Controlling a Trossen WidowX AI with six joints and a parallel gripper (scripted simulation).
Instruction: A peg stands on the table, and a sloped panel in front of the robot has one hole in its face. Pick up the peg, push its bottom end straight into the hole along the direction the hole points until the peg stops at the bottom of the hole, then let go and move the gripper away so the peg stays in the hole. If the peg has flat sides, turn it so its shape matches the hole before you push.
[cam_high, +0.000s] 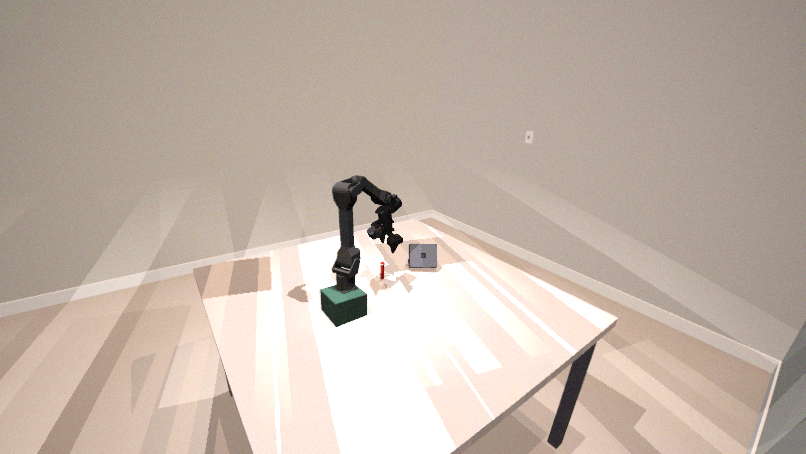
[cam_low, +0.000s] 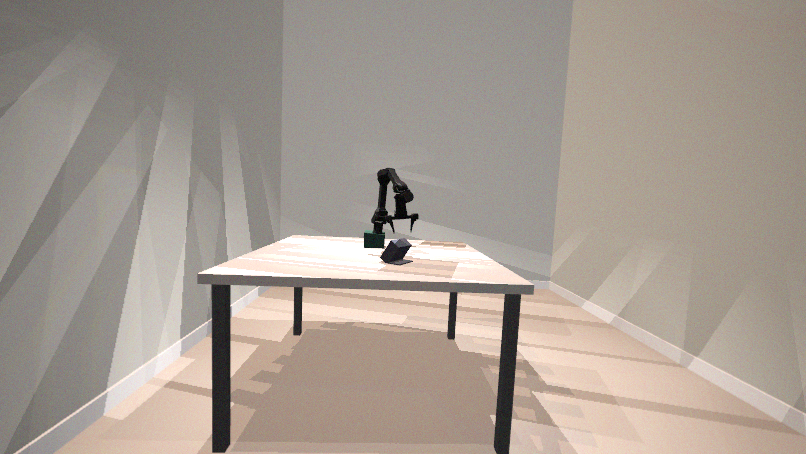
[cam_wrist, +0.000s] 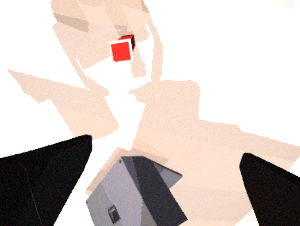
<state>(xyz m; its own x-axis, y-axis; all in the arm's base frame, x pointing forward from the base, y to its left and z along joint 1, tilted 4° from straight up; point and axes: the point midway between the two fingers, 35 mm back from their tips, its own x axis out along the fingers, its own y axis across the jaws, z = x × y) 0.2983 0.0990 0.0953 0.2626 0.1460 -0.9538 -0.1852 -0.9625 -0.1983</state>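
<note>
Finding the gripper (cam_high: 388, 246) (cam_low: 402, 231) (cam_wrist: 167, 152) hanging above the table (cam_high: 394, 349) (cam_low: 366, 281) (cam_wrist: 175, 110), pointing down, jaws standing wide with nothing between. Noting the red peg (cam_high: 382, 270) (cam_wrist: 120, 52) standing upright on the tabletop, showing a square top, between the green base block (cam_high: 344, 310) (cam_low: 373, 240) and the sloped panel (cam_high: 417, 249) (cam_low: 395, 250) (cam_wrist: 109, 186), touching neither. Observing open room around the peg's sides. Seeing the panel sitting inside the table's edges, facing the hole (cam_high: 423, 255) (cam_wrist: 114, 214) upward at a slant, unfilled.
</note>
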